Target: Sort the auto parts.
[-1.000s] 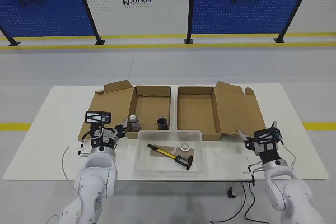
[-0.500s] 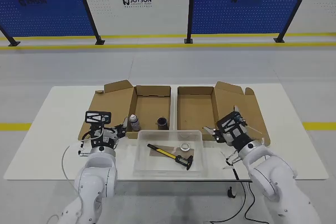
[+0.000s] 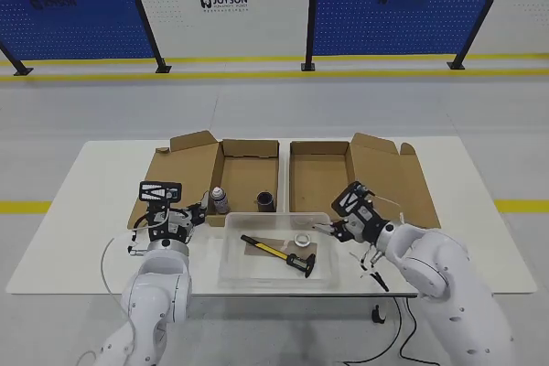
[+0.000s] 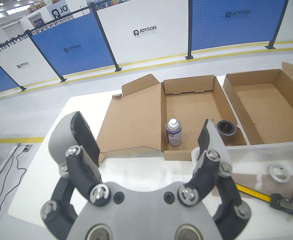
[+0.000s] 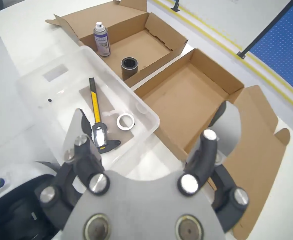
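A clear plastic bin (image 3: 256, 271) at the table's front centre holds a yellow-and-black caliper (image 3: 279, 253) and a white ring (image 3: 303, 241). Behind it, the left cardboard box (image 3: 249, 169) holds a spray can (image 3: 219, 198) and a black cylinder (image 3: 266, 199). The right cardboard box (image 3: 320, 178) is empty. My left gripper (image 4: 141, 123) stands open in front of the left box's front left corner. My right gripper (image 5: 151, 113) is open above the bin's right end, by the right box's front wall, with the caliper (image 5: 96, 116) and ring (image 5: 125, 121) just beyond it.
Both boxes have flaps folded outward, the right box's flap (image 3: 389, 183) reaching out over the white table (image 3: 91, 201). A thin cable (image 3: 105, 261) curls at the table's front left. Blue and white barriers stand across the floor behind.
My right arm has swung left from the table's right front edge to the bin's right end. The left arm and the parts have not moved.
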Motion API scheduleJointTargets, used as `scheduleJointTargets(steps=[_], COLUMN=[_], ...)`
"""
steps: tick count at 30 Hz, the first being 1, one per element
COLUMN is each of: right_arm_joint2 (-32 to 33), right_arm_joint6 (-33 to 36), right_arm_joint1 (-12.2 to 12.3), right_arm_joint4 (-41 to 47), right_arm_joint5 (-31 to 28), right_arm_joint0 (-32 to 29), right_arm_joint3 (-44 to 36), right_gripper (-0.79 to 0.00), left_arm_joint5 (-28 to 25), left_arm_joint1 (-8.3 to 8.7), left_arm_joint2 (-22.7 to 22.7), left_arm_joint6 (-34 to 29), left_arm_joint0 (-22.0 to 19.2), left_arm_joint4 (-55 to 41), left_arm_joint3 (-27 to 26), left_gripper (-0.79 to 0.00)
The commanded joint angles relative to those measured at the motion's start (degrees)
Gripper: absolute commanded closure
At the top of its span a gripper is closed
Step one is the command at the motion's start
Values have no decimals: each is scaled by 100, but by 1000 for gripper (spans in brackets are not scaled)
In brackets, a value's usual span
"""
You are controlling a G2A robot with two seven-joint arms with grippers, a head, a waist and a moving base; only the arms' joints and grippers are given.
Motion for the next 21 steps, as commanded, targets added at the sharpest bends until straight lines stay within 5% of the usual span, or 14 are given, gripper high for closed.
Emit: scheduleJointTargets(steps=[1,9,21], right_arm_joint2=[-12,57,67], right_arm_joint6=[195,851,842], right_arm_joint1=[8,64,68], right_arm_joint4=[330,1462,1471], right_arm_joint5=[-169,-500,-522], right_arm_joint0=[37,68,74], right_arm_joint3=[29,48,41], right_gripper=[-785,-785,-785], left_arm_joint5=[0,0,0], left_arm_joint1=[0,0,0], left_arm_joint2=[0,0,0], left_arm_joint6=[0,0,0], left_arm_joint0=[0,0,0], left_arm_joint4=[0,0,0], left_arm_joint3=[0,0,0], left_gripper=[-785,-785,-785])
